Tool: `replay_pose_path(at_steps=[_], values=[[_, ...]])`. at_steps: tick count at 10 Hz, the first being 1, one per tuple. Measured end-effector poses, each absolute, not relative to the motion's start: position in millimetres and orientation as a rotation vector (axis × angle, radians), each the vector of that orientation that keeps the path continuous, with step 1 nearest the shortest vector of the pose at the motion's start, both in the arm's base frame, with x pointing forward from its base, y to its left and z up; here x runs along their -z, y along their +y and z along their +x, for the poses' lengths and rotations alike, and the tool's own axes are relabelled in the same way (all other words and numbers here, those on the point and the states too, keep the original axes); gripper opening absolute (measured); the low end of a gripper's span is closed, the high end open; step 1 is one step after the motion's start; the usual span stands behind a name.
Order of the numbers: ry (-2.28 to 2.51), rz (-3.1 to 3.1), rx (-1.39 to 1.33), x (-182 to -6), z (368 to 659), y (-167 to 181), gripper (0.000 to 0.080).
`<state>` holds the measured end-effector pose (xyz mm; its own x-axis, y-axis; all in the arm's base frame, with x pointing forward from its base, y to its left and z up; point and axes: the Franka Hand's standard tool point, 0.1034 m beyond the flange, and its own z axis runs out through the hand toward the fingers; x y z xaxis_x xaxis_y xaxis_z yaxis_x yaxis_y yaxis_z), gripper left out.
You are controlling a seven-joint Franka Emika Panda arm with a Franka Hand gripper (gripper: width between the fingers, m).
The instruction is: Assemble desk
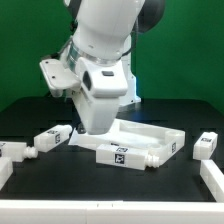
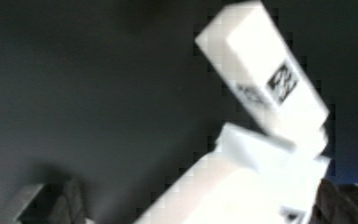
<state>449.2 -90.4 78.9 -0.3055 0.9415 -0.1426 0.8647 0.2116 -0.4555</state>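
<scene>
The desk's white rimmed tabletop [image 1: 160, 137] lies flat on the black table, right of centre in the exterior view. One tagged white leg [image 1: 122, 153] lies along its front edge. Another leg [image 1: 52, 136] lies at the exterior view's left and a third [image 1: 207, 144] at its right. My arm's hand [image 1: 100, 100] is low over the tabletop's left corner and hides the fingers there. In the wrist view my gripper [image 2: 208, 205] is open. A white part of the tabletop [image 2: 229, 180] lies between the dark fingers [image 2: 51, 200], with a gap on one side. A tagged leg [image 2: 265, 70] lies beyond it.
More white parts lie at the exterior view's left edge [image 1: 12, 150], front left corner [image 1: 5, 172] and front right [image 1: 212, 180]. A green wall stands behind the black table.
</scene>
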Motion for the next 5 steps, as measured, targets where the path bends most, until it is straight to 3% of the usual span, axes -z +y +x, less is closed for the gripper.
replay_pose_path(at_steps=[5], values=[[-1.866, -2.233, -0.764, -85.6, 469.2, -78.3, 0.0648]])
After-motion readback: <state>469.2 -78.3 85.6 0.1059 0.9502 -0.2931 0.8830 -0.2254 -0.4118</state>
